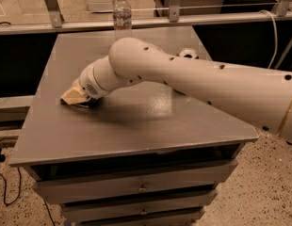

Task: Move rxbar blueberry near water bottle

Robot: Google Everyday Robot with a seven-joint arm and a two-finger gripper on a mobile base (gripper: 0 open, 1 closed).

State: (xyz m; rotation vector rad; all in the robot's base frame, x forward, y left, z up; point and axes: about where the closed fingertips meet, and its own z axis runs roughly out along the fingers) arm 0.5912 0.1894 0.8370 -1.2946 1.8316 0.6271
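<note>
The water bottle [122,14], clear with a white cap and a pale label band, stands upright at the far edge of the grey table [136,126], left of centre. My gripper [73,96], tan at its tip, is low over the table's left side, well in front of the bottle and to its left. The arm reaches to it from the right. The rxbar blueberry does not show clearly. A thin dark strip [85,105] lies along the gripper's lower edge, and I cannot tell whether it is the bar or shadow.
The top of a can [187,53] peeks out behind the arm at the table's far right. The table has drawers below its front edge. A metal rail [221,17] runs behind the table. Cables lie on the floor at the left.
</note>
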